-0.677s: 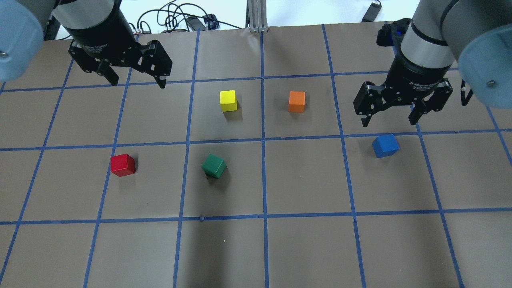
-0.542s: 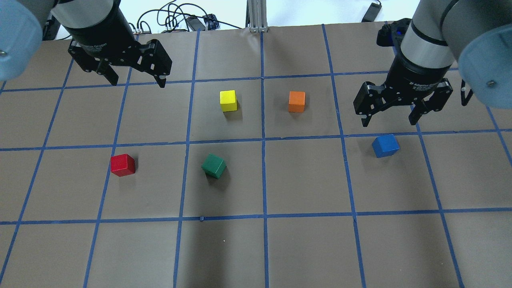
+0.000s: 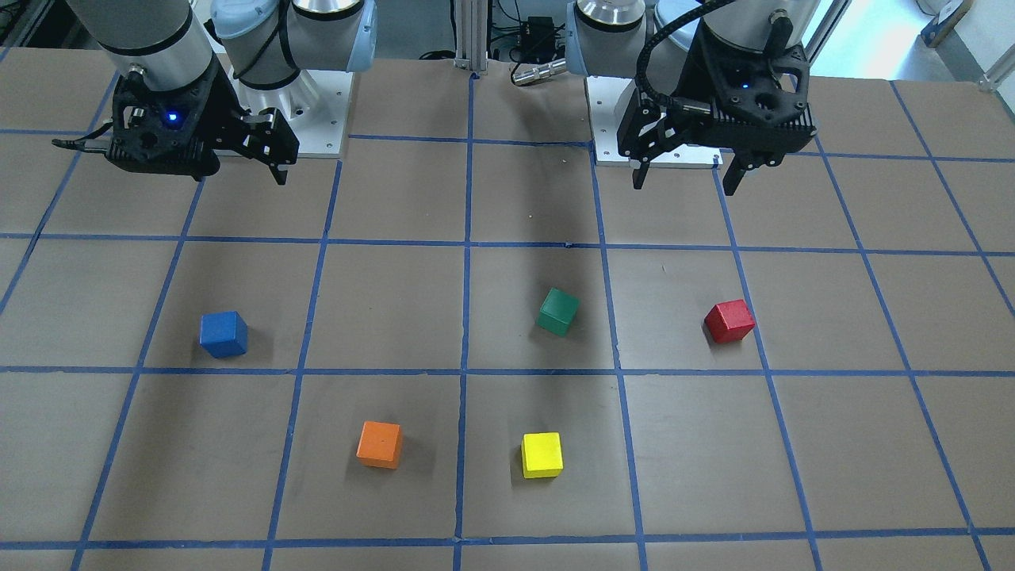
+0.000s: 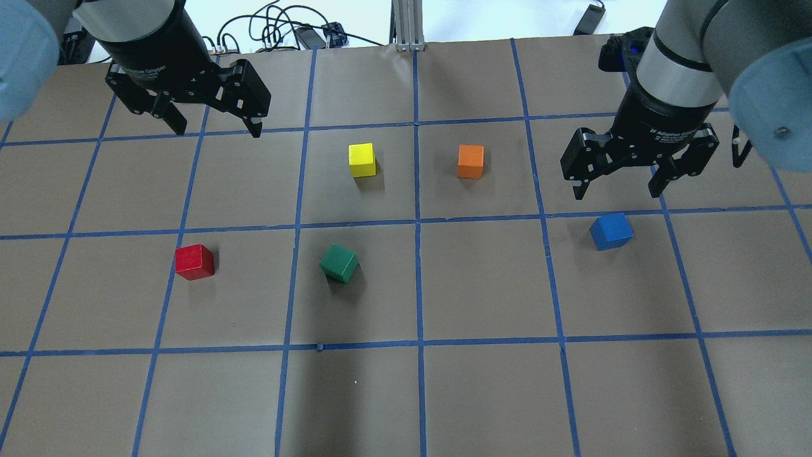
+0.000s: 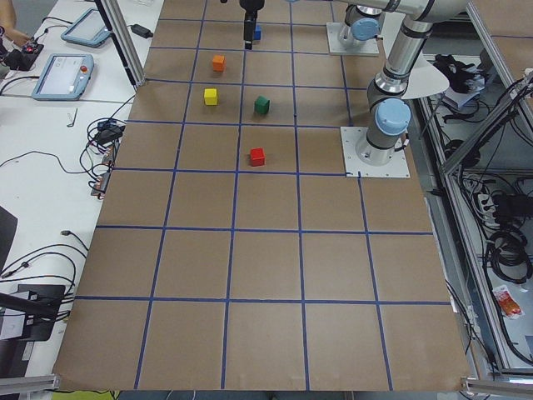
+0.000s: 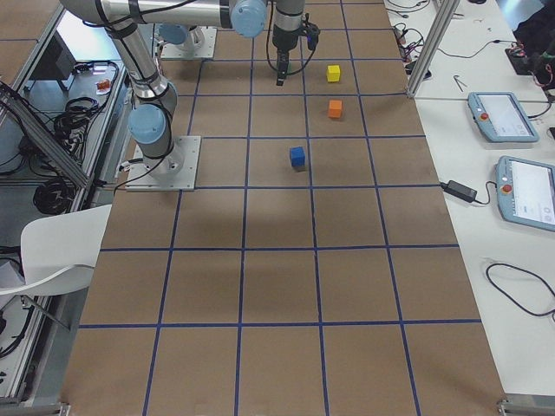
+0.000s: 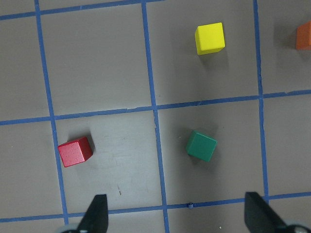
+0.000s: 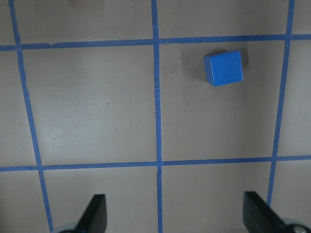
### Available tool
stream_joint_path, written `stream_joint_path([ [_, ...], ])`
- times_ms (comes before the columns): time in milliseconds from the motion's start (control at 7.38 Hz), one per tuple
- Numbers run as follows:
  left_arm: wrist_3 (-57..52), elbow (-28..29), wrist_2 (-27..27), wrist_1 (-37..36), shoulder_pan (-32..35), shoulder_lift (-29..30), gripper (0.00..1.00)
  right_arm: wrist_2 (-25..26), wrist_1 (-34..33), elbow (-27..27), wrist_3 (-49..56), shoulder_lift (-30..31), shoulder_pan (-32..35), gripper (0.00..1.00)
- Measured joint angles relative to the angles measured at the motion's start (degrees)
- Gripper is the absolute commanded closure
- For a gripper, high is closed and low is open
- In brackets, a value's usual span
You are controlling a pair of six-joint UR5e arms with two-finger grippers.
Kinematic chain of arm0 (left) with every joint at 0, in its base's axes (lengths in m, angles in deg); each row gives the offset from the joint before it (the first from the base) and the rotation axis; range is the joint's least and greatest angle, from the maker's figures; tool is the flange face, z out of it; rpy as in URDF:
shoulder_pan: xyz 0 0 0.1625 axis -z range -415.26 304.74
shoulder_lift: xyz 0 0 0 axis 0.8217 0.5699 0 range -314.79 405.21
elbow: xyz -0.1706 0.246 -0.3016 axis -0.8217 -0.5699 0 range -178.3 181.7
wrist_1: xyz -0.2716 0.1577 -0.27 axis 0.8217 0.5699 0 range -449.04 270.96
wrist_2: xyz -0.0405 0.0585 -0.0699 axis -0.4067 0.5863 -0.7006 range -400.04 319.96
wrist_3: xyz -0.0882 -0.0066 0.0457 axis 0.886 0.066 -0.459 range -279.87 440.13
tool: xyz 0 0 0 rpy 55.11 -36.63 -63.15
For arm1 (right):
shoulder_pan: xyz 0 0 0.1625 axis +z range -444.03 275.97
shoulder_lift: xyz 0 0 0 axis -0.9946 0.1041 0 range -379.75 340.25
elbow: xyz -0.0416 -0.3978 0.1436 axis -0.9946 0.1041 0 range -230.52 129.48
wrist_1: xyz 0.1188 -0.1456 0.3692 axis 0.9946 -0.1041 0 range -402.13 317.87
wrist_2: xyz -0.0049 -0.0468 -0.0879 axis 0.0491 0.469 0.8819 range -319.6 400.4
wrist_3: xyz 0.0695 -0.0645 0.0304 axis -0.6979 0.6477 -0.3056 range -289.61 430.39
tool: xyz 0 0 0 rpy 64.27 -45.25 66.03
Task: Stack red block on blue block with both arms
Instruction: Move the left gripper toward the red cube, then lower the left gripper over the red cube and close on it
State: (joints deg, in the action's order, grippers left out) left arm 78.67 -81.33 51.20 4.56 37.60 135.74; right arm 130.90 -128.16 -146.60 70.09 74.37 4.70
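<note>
The red block sits on the brown table at the left; it also shows in the front view and the left wrist view. The blue block sits at the right, and shows in the right wrist view. My left gripper is open and empty, held high and well behind the red block. My right gripper is open and empty, held above the table just behind the blue block. Neither gripper touches a block.
A green cube, a yellow cube and an orange cube stand apart near the table's middle. Cables and a metal post lie at the far edge. Blue tape lines grid the table.
The left gripper has shifted very slightly toward the far left. The right gripper and all the blocks have not visibly moved.
</note>
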Motion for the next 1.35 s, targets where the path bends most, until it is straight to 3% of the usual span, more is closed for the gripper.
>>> stream_joint_path([
  [406, 0.0, 2.6, 0.0, 2.5, -1.3, 1.9, 0.00, 0.4, 0.4, 0.2, 0.3, 0.0, 0.0, 0.00],
  [677, 0.0, 1.1, -0.2, 3.4, -2.7, 1.8, 0.00, 0.5, -0.2, 0.1, 0.3, -0.2, 0.0, 0.00],
  [1084, -2.0, -7.4, -1.5, -1.9, -10.1, 2.1, 0.00, 0.3, -3.0, 0.0, -0.2, -0.1, 0.0, 0.00],
  [1355, -6.4, -16.0, -1.5, -10.0, -15.7, 2.0, 0.00, 0.7, -3.2, 0.0, -0.4, -0.1, 0.0, 0.00],
])
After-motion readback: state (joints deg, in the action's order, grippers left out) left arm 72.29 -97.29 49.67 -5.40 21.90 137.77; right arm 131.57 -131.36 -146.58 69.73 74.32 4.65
